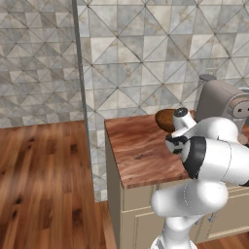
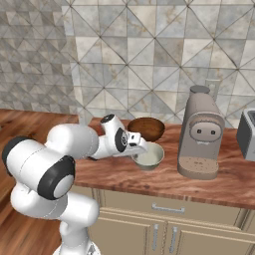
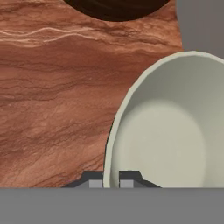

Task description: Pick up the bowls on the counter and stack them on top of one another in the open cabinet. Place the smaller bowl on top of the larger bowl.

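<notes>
The smaller bowl (image 3: 175, 131), pale whitish-grey, stands on the counter (image 2: 109, 172) in front of the larger bowl (image 2: 147, 128), which is dark reddish-brown and glossy. My gripper (image 3: 111, 180) is shut on the pale bowl's near rim, one fingertip inside the wall and one outside. From the right base view the gripper (image 2: 136, 149) meets the left edge of the smaller bowl (image 2: 150, 156). In the left base view my arm hides the pale bowl, and part of the larger bowl (image 1: 164, 119) shows behind the wrist. The open cabinet is out of view.
A grey coffee machine (image 2: 200, 134) stands right of the bowls, close to the pale one. A toaster (image 2: 247, 130) sits at the far right. The counter's left end (image 1: 114, 155) drops to a wood floor (image 1: 44, 185). A tiled wall runs behind.
</notes>
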Controlling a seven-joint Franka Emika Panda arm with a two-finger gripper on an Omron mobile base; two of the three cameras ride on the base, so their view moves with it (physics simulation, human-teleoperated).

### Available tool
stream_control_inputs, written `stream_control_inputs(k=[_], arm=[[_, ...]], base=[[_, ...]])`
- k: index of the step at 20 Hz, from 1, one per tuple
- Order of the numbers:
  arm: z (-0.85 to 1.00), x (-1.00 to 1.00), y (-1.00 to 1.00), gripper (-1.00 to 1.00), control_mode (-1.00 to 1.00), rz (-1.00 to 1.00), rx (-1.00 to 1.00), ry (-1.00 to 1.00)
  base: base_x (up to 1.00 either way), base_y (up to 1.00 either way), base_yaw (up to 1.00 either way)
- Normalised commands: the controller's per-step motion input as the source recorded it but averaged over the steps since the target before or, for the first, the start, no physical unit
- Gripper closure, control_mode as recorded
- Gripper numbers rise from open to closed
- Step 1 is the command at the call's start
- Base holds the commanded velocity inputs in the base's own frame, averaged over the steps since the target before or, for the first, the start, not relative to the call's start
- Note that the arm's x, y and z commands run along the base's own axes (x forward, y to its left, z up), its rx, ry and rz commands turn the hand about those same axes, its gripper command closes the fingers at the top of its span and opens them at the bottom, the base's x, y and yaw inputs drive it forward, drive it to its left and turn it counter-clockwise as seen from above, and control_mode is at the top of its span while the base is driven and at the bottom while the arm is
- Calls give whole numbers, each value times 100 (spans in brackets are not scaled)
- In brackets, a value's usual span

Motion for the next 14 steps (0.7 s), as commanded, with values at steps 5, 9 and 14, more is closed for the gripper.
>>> stream_control_inputs(k=[5,9,14], arm=[[32,0,12,100,-100,2,-1,0],[30,3,18,100,-100,3,0,0],[28,9,17,100,-100,2,0,0]], base=[[0,0,0],[0,0,0],[0,0,0]])
